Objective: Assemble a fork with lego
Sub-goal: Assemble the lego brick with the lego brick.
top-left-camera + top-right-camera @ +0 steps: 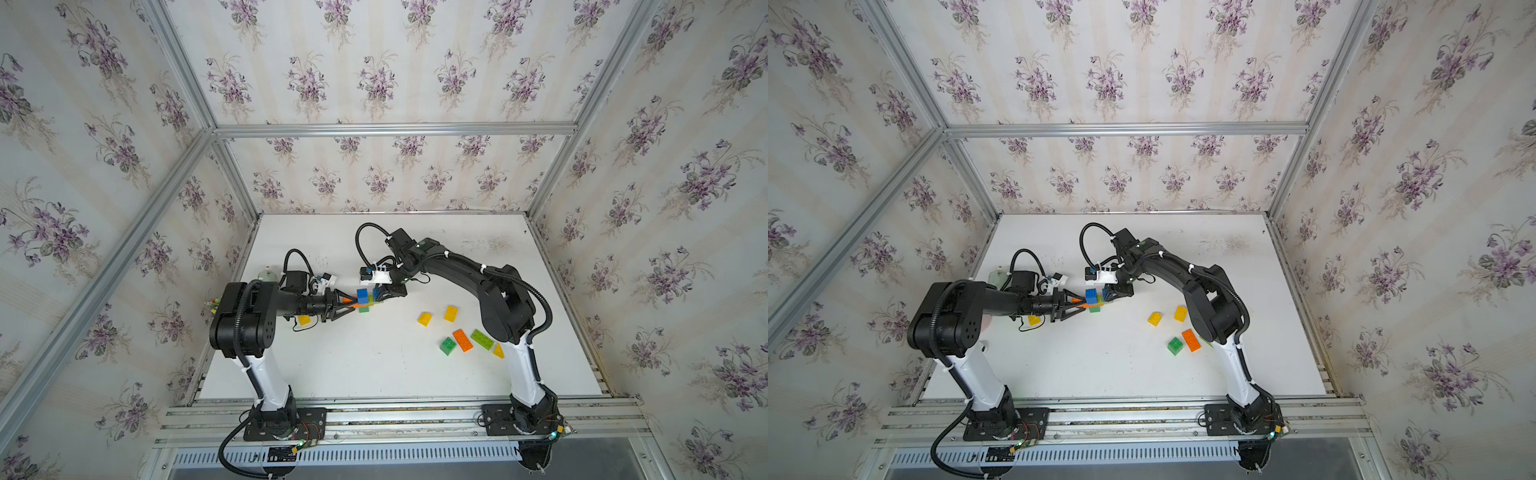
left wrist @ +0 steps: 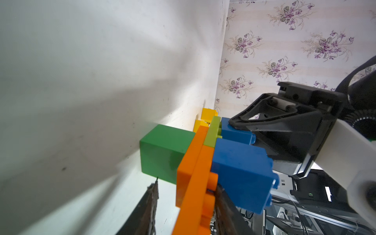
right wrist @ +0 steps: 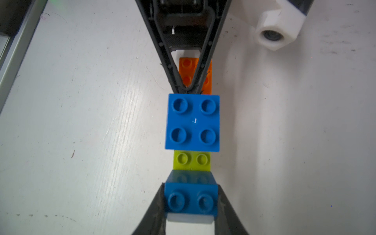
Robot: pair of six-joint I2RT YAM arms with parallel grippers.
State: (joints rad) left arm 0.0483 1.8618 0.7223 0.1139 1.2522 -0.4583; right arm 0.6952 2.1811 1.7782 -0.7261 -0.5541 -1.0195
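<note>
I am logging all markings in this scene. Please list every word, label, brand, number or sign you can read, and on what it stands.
No text can be read in any view.
The blue brick has studs with no lettering I can make out.
The orange brick and the green brick show plain faces.
The table carries only scuffs.

**Around the workspace**

A scuffed white tabletop [image 1: 374, 365] sits inside walls of cream wallpaper with purple flower sprigs [image 1: 374, 79], framed by silver aluminium rails [image 1: 395, 129]. A slotted metal strip [image 1: 374, 457] runs along the near edge
</note>
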